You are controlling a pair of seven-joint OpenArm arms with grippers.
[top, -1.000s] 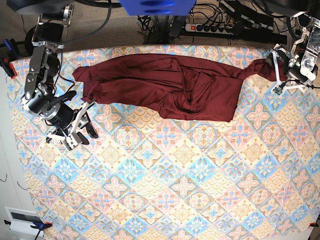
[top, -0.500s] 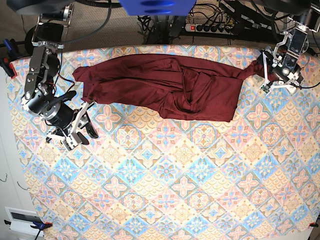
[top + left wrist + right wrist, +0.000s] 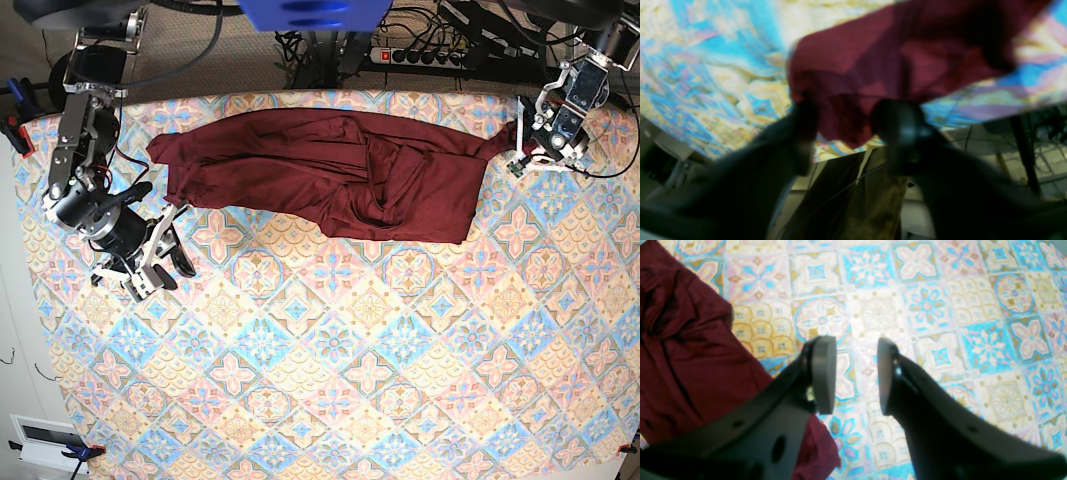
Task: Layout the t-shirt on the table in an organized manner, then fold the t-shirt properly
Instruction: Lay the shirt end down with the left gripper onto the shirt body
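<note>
T-shirt (image 3: pixel 330 180), bunched lengthwise along the far side of the table (image 3: pixel 350 380). My left gripper (image 3: pixel 843 133) is closing on its twisted end at the table's edge; my right gripper (image 3: pixel 855 373) hovers spread beside the opposite end, holding nothing.

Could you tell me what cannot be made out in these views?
- Left wrist view: blur leaves unclear whether the left gripper pinches the t-shirt tip lying between its fingers.
- Base view: folds of the bunched t-shirt hide its sleeves and collar.
- Right wrist view: right gripper's fingers cover part of the table.
</note>
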